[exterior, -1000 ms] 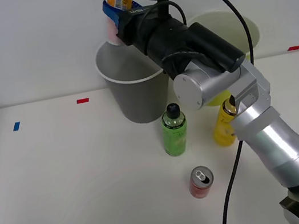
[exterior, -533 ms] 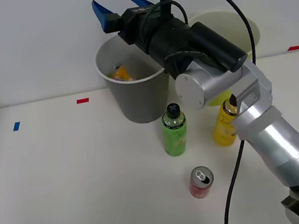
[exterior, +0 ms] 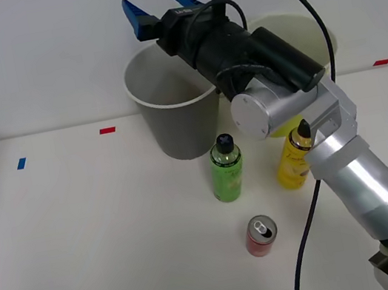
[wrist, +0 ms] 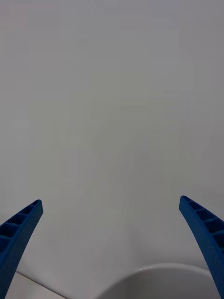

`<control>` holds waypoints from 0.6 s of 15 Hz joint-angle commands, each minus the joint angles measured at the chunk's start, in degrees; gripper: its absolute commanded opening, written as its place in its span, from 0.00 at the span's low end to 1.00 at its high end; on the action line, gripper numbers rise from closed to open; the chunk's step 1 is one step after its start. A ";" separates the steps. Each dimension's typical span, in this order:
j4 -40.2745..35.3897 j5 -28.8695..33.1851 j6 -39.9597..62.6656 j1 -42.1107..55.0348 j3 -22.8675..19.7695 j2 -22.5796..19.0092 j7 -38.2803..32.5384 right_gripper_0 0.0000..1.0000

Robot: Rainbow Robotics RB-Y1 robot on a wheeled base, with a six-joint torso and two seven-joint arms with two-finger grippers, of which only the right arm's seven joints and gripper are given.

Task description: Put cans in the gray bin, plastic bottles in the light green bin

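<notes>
We see white table [exterior: 83, 239], open room at left. Tall gray round bin [exterior: 174, 118] and lime bin [exterior: 329, 38] upright at rear. Green bottle [exterior: 225, 168], yellow bottle [exterior: 294, 157], red can [exterior: 260, 235] stand upright, apart. Right gripper [exterior: 158, 7] spread wide, empty, above gray bin.

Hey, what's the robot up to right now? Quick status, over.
Right gripper open, empty, above the gray bin. Red can, green bottle, yellow bottle standing on the table. Nothing in the way.
</notes>
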 commanded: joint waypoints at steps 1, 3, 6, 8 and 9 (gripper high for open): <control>-0.82 -0.62 -0.79 -0.03 -0.04 -0.61 -0.27 1.00; -2.75 -1.50 -0.79 0.06 -0.04 -2.28 -0.89 1.00; -8.03 -8.80 -0.70 2.87 0.05 -7.46 -1.86 1.00; -12.60 -13.28 -0.70 6.48 0.49 -11.16 -2.47 1.00; -15.15 -15.48 -0.79 8.67 0.49 -13.09 -2.82 1.00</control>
